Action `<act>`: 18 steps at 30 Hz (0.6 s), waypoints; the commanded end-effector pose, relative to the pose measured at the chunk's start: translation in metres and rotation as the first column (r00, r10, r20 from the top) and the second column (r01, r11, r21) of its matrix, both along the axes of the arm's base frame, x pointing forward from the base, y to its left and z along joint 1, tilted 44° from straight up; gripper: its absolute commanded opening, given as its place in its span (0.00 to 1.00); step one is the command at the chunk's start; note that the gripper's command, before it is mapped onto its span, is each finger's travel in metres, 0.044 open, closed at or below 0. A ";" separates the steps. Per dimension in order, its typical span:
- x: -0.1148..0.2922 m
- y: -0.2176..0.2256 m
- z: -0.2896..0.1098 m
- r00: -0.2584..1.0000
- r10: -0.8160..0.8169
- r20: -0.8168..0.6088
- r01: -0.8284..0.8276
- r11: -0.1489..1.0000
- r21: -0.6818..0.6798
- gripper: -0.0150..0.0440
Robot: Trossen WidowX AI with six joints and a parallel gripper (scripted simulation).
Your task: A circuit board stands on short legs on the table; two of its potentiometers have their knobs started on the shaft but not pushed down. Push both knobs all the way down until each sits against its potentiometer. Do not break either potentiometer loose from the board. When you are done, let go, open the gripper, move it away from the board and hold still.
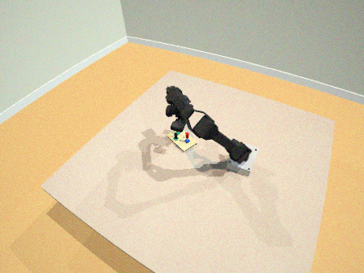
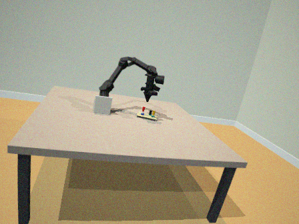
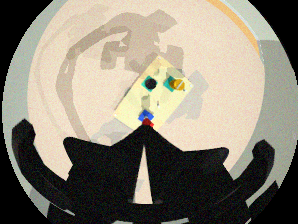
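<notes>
The pale yellow circuit board [image 1: 184, 145] [image 2: 141, 115] [image 3: 135, 107] stands near the middle of the table. A red knob [image 1: 187, 135] [image 2: 143, 109] [image 3: 148, 123] stands tall on its shaft over a blue part. A dark knob [image 1: 176, 135] [image 2: 149, 113] [image 3: 150, 83] stands further along the board, beside a yellow part [image 3: 177, 84]. My gripper [image 1: 178, 127] [image 2: 147, 99] [image 3: 145, 128] is shut and empty. It points straight down and hangs a little above the board, with its tips close over the red knob in the wrist view.
The arm's white base block [image 1: 249, 162] [image 2: 102, 105] sits on the table [image 1: 244, 211] [image 2: 100, 140] beside the board. The arm arches from it over the board. Orange floor and grey walls surround the table.
</notes>
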State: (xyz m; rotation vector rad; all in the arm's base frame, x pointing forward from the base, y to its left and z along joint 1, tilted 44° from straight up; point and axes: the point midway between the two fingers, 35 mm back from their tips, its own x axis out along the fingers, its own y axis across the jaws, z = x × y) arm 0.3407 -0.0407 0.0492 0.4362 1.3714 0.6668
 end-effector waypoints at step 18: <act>-0.020 0.004 -0.023 0.999 0.040 -0.033 -0.039 0.999 0.031 0.25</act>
